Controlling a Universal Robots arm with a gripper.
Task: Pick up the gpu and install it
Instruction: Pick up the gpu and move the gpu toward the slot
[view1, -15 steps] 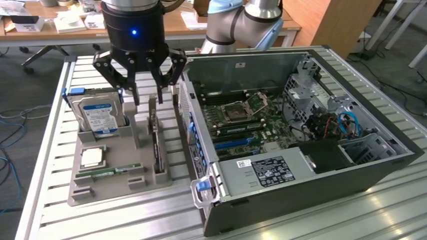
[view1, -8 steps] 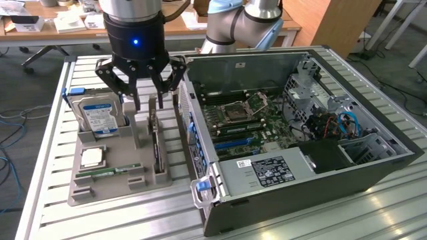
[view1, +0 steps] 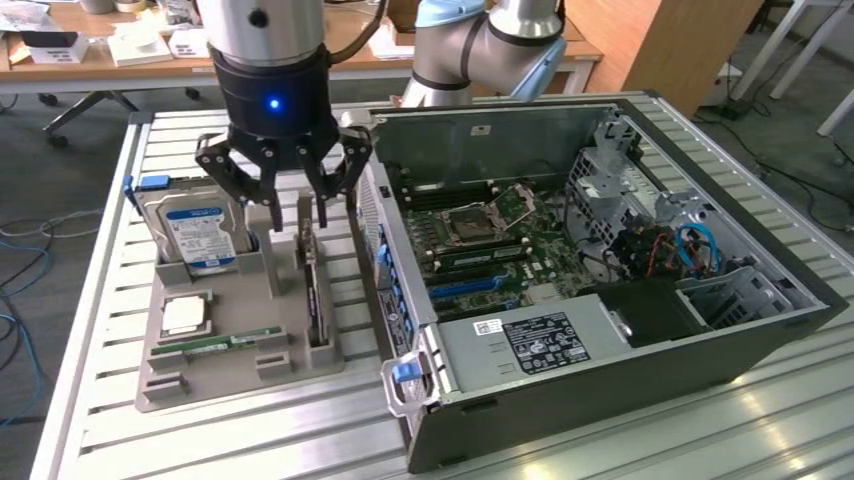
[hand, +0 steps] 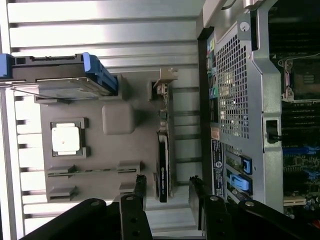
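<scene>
The gpu (view1: 314, 285) is a thin dark card standing on edge in a slot of the grey holder tray (view1: 240, 375), its silver bracket at the far end. Seen edge-on in the wrist view, the gpu (hand: 163, 150) runs between my fingers (hand: 140, 187). My gripper (view1: 302, 220) hangs open just above the card's far half, one finger on each side and nothing held. In the wrist view my gripper (hand: 168, 192) straddles the card's line. The open computer case (view1: 721, 330) lies beside the tray, with the motherboard (view1: 494, 250) exposed.
The tray also holds a silver hard drive (view1: 194, 232) with a blue-white label, a square processor chip (view1: 184, 315) and a green memory stick (view1: 214, 345). The case's perforated rear wall (hand: 235, 95) stands close beside the gpu. A slatted metal table (view1: 200, 450) carries everything.
</scene>
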